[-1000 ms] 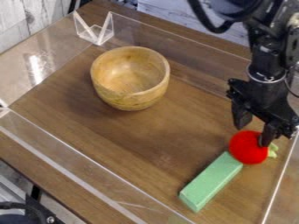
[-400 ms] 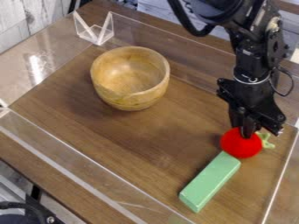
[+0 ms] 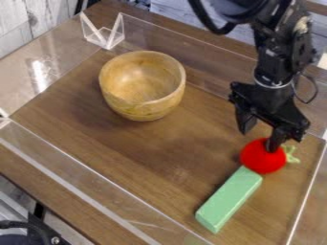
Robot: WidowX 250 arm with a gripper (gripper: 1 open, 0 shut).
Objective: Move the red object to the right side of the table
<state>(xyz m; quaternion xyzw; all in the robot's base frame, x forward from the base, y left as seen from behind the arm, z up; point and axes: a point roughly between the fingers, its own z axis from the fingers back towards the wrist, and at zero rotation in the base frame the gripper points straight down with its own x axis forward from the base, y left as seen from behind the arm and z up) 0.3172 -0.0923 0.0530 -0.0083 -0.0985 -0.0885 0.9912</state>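
Observation:
The red object (image 3: 266, 157), a small rounded fruit with a green stem, lies on the table (image 3: 141, 144) near its right edge. It touches the upper end of a light-green block (image 3: 231, 200). My gripper (image 3: 270, 135) points down right above it. The jaws stand apart, the fingertips reach the top of the fruit, and they do not clamp it.
A wooden bowl (image 3: 143, 84) stands left of centre. A small clear acrylic stand (image 3: 102, 32) sits at the back left. Low clear walls (image 3: 301, 206) border the table, one close to the right of the fruit and block.
The jaws closed on the red object's top and have now spread apart again. The gripper and the fruit shifted slightly left in the picture.

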